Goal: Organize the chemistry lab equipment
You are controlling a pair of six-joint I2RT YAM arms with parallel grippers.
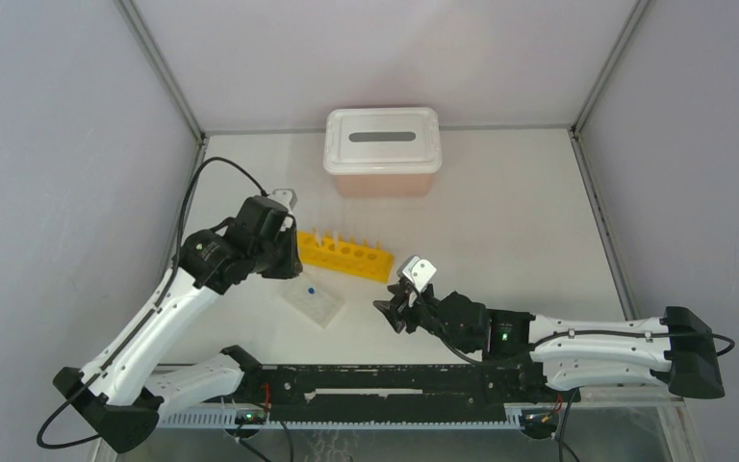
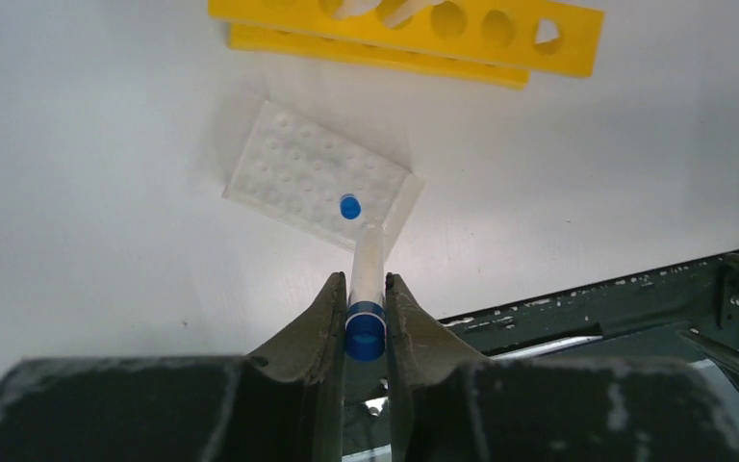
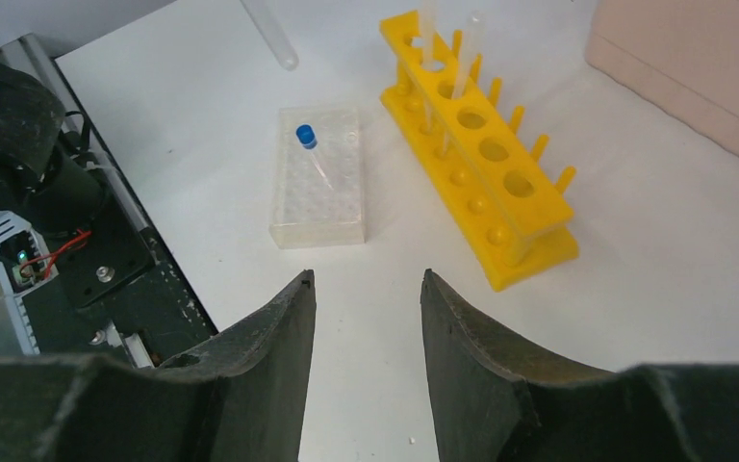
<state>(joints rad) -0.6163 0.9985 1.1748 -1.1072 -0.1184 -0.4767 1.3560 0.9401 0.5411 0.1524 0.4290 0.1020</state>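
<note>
Fingers [image 2: 319, 318] of the left gripper [image 2: 366, 281] stand narrow, pinching a vial [image 2: 368, 260] at its blue-capped end. The clear body points out past the fingertips toward the plate [image 2: 298, 173]. In the right wrist view the vial's rounded tip hangs beyond the plate and apart from it.

Right gripper [image 3: 366, 289]: jaws wide, nothing between them. It is well above the table [image 1: 500, 212], near the rack's right end, aimed at plate and rack.

Plate: clear, gridded, flat on the table, just on the near side of the rack [image 1: 344, 256] and angled to it, not touching. A second vial [image 3: 305, 135] stands upright in one well, blue cap up, toward the plate's far end as the right wrist sees it.

Rack: yellow, with one row of holes, upright at mid-table. Two clear tubes [image 3: 428, 29] stand in the holes at its left end; the other holes are open.

Pink box [image 1: 382, 178] with its white slotted lid sits at the back of the table, well apart from the rack.

Left arm reaches in over the rack's left end.
</note>
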